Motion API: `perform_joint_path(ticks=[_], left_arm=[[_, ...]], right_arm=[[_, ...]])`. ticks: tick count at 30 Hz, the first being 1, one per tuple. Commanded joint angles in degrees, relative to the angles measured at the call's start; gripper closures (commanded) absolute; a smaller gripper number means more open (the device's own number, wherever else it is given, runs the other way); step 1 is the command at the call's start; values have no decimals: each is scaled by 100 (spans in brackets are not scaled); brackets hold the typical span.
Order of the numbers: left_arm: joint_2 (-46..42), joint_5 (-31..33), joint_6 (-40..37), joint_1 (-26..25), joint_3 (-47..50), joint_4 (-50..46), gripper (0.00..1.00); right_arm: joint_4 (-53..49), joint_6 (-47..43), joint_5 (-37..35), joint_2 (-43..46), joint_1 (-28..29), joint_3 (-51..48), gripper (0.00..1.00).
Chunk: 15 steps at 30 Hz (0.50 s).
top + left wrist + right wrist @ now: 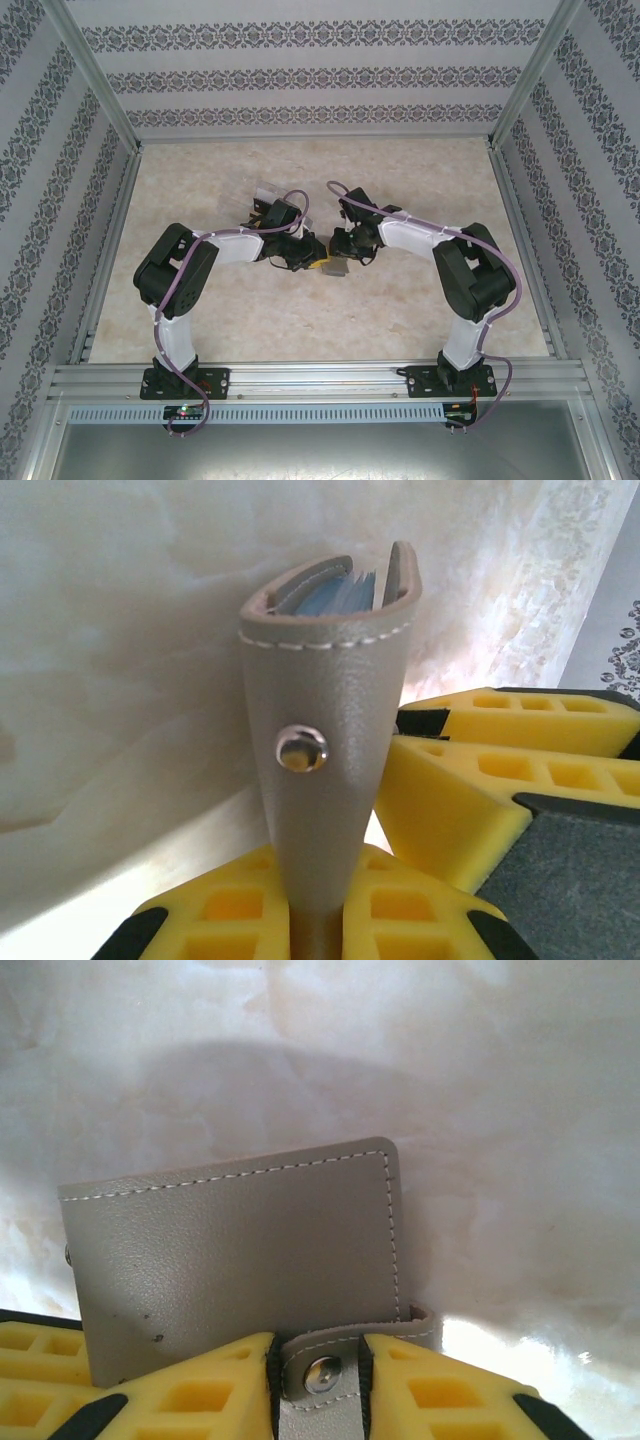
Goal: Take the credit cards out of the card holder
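Yellow-padded, my left gripper [315,925] pinched the grey card holder [325,690]; my right gripper [318,1380] had its open jaws around the snap strap [322,1348]; blue credit cards [335,595] showed inside.

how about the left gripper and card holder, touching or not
Touching. The left wrist view shows the card holder pinched at its lower end between the jaws of the left gripper, no gap either side.

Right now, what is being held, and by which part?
The grey stitched leather card holder: left gripper pinches its narrow riveted edge; right gripper is around its snap strap, not yet gripping.
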<state>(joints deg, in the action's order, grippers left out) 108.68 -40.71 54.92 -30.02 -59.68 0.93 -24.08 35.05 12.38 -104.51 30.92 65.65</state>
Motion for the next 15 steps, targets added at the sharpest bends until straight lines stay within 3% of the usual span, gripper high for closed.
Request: perform_joint_path(ticks=[1, 8, 13, 14, 15], left_arm=[[-206, 324, -77, 5, 79, -2, 100], [-236, 528, -71, 0, 135, -94, 100], [-196, 515, -38, -2, 127, -43, 100], [-190, 531, -60, 5, 119, -85, 99], [-194, 565, -113, 4, 91, -187, 88]], right_arm=[[-871, 33, -1128, 79, 0, -53, 74], [-1073, 125, -1905, 246, 50, -107, 77], [-868, 175, -1909, 401, 55, -203, 74], [-743, 161, -1755, 428, 33, -231, 73], [-596, 143, -1503, 431, 2, -240, 71]])
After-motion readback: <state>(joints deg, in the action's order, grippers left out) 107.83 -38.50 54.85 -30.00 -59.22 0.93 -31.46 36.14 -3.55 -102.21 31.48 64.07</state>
